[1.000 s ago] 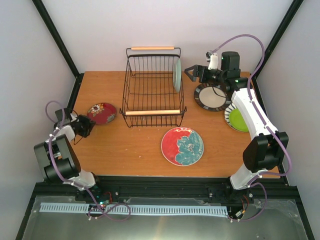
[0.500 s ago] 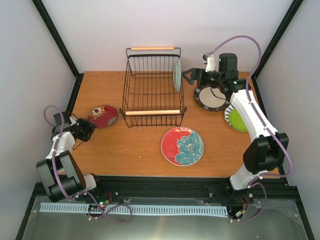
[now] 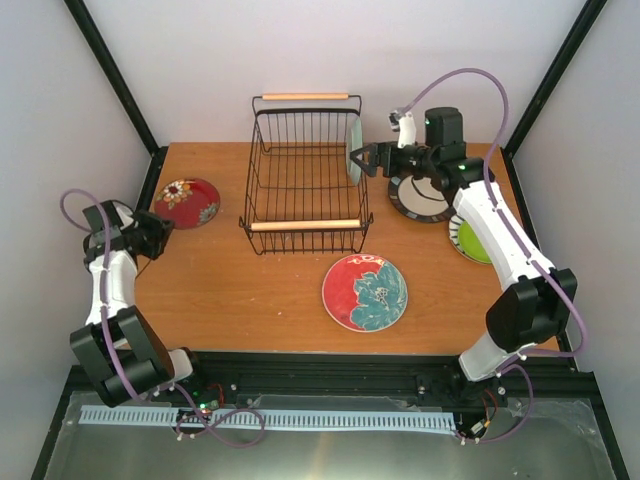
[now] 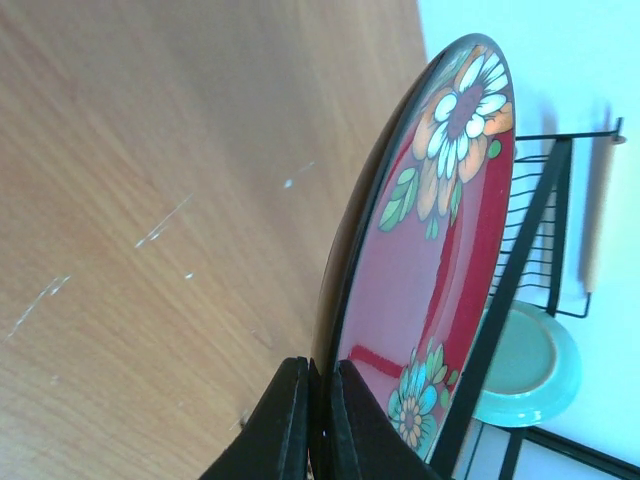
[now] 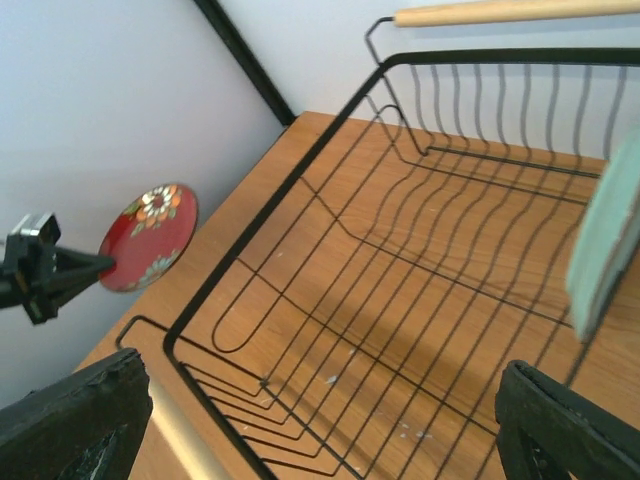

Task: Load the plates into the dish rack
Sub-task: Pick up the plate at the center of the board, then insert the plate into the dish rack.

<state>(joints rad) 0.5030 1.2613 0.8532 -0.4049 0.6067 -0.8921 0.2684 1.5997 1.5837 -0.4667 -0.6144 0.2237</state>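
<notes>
Fingers of the left gripper [image 3: 148, 232] are pinched shut on the rim of the small dark red floral plate [image 3: 185, 203], at 9 o'clock on the desk [image 3: 250, 290]. The left wrist view shows that plate [image 4: 440, 230] tilted up on edge, with the clamped part of its rim hidden between the fingers [image 4: 290, 420]. Whether its lower edge touches the wood cannot be told.

The right gripper [image 3: 367, 158] has its fingers spread wide and holds nothing. It hovers at the 3 o'clock side of the dish rack [image 3: 250, 180], just beside the mint green plate [image 3: 354, 150]; contact there is too small to judge. This plate stands on edge inside the rack against that side, and the right wrist view cuts most of it [image 5: 610, 240] off at the frame edge.

Five plates can be counted from above. One is in the rack, one is in the left fingers and three lie flat on the desk. The red plate with teal flower [image 3: 365, 292] lies in full view at 6 o'clock from the rack. The black-rimmed cream plate [image 3: 420, 200] at 3 o'clock is partly covered by the right arm. The lime green plate [image 3: 478, 243], toward 4 o'clock, is half hidden under that arm.

There is one rack, with two wooden handles [image 3: 305, 225].
</notes>
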